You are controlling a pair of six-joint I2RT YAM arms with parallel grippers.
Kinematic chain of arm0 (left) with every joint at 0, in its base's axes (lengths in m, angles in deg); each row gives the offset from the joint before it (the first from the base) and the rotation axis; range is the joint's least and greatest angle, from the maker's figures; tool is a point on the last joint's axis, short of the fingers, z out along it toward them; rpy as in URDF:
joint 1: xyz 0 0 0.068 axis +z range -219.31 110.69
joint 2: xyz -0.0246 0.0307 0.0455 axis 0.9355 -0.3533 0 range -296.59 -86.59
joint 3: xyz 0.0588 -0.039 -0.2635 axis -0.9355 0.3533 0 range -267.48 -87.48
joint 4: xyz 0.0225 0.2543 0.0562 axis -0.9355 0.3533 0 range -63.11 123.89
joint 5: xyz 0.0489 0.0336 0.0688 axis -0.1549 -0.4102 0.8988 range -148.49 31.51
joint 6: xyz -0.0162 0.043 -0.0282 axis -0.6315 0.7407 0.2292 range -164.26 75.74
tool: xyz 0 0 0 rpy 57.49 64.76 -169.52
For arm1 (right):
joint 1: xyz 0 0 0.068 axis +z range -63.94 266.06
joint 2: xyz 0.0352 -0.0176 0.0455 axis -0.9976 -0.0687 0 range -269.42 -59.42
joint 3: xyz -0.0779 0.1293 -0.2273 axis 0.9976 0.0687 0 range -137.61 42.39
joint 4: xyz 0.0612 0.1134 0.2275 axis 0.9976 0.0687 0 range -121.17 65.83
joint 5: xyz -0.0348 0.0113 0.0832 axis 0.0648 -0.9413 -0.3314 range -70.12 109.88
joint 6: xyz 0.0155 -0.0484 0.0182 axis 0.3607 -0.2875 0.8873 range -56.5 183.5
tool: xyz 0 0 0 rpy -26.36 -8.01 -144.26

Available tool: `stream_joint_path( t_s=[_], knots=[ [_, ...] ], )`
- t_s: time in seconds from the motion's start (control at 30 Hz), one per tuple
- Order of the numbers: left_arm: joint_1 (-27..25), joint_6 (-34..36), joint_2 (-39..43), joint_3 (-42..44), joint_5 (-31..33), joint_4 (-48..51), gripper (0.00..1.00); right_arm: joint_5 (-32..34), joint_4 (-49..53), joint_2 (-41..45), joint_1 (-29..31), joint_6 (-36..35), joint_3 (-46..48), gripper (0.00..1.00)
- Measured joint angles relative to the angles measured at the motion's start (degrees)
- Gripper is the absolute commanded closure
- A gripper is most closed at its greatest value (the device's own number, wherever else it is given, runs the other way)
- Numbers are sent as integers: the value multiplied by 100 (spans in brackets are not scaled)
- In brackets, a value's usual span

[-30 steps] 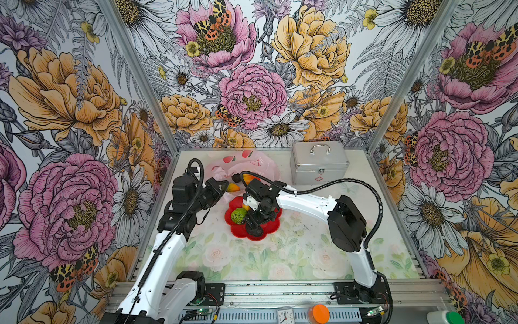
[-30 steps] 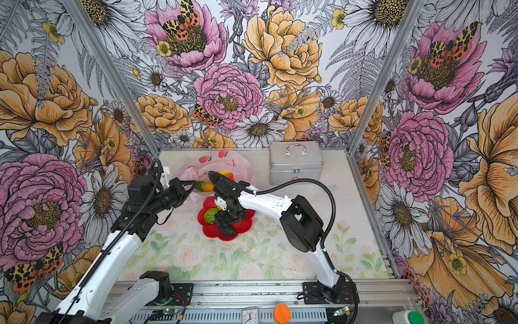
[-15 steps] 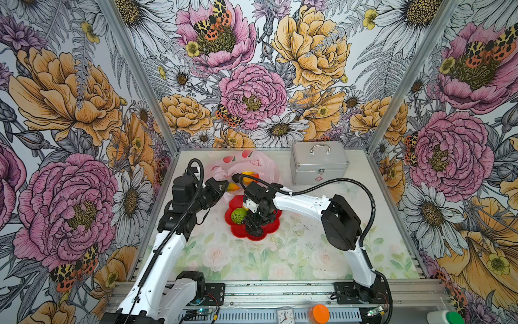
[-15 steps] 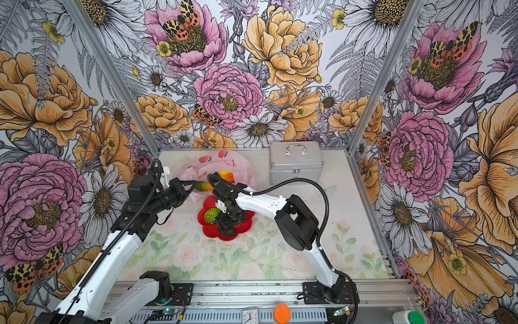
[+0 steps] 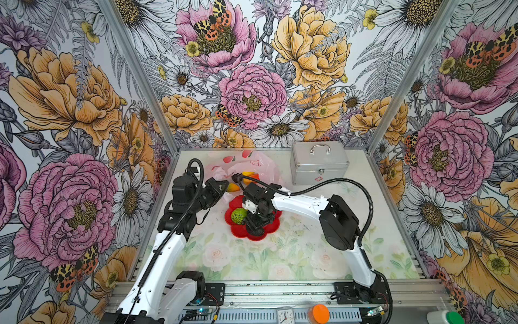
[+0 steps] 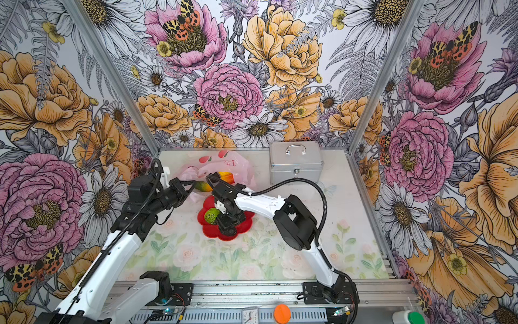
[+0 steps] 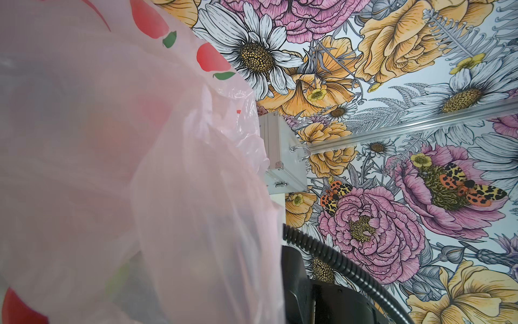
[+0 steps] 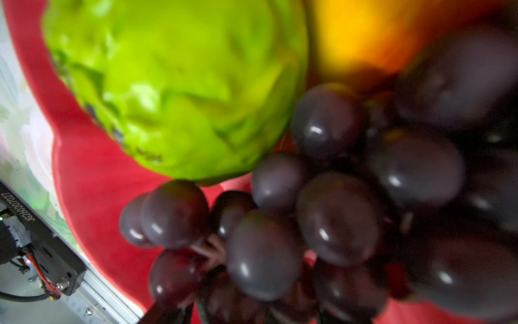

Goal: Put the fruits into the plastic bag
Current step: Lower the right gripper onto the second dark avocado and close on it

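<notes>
The pale-pink plastic bag [image 5: 252, 165] [image 6: 235, 165] lies at the back of the table and fills much of the left wrist view [image 7: 112, 168]. My left gripper [image 5: 224, 186] [image 6: 192, 185] is shut on its near edge. A yellow-orange fruit [image 5: 249, 176] sits in the bag's mouth, and a green-orange elongated fruit [image 5: 233, 187] [image 6: 204, 186] lies by the left fingertips. My right gripper [image 5: 256, 228] [image 6: 228, 228] points down over the red plate [image 5: 273, 227], beside the bumpy green ball [image 5: 238, 215] [image 8: 173, 84]. The dark purple grape bunch [image 8: 336, 210] crowds its jaws and hides them. A yellow fruit [image 8: 361, 33] lies behind the grapes.
A silver metal case [image 5: 319, 165] [image 6: 295, 165] stands at the back right, close to the bag. The right arm's black cable [image 5: 308, 190] arcs over the table between case and plate. The walls close in on three sides.
My right gripper has come down over the plate onto the grape bunch and its elbow has drawn in slightly. The left gripper keeps its hold on the bag.
</notes>
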Motion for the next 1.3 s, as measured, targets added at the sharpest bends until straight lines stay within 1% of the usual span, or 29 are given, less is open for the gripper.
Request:
stream_joint_path(
  t_s=[0.37,0.83,1.3],
  knots=[
    [0,-2,0,0,0,0,100,-2,2,0,0,-101,0,46],
    [24,-26,2,2,0,-2,100,-2,-9,22,0,-101,37,51],
    [37,-138,2,20,0,-46,100,-26,-7,466,-190,-101,678,53]
  ],
)
